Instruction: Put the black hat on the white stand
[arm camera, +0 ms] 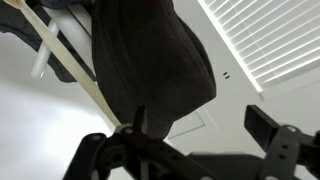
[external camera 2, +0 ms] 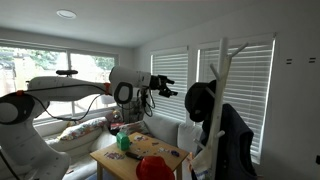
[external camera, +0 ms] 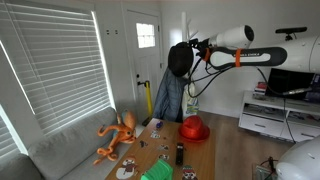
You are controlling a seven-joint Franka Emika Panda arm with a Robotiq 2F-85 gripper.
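The black hat (external camera 2: 200,100) hangs on a peg of the white stand (external camera 2: 226,62), above the dark jacket (external camera 2: 237,140). It also shows in an exterior view (external camera: 179,60). In the wrist view the hat (arm camera: 150,60) fills the upper middle, against a pale peg of the stand (arm camera: 68,62). My gripper (external camera 2: 167,88) is open and empty, a short way off the hat, with a gap between them. In an exterior view the gripper (external camera: 197,47) sits right beside the hat. In the wrist view its fingers (arm camera: 185,150) are spread wide below the hat.
A red hat (external camera: 194,128) lies on the low wooden table (external camera: 160,150) among small items. An orange octopus toy (external camera: 118,135) sits on the grey sofa (external camera: 60,150). Window blinds (external camera: 50,60) are behind it. A white cabinet (external camera: 275,115) stands under the arm.
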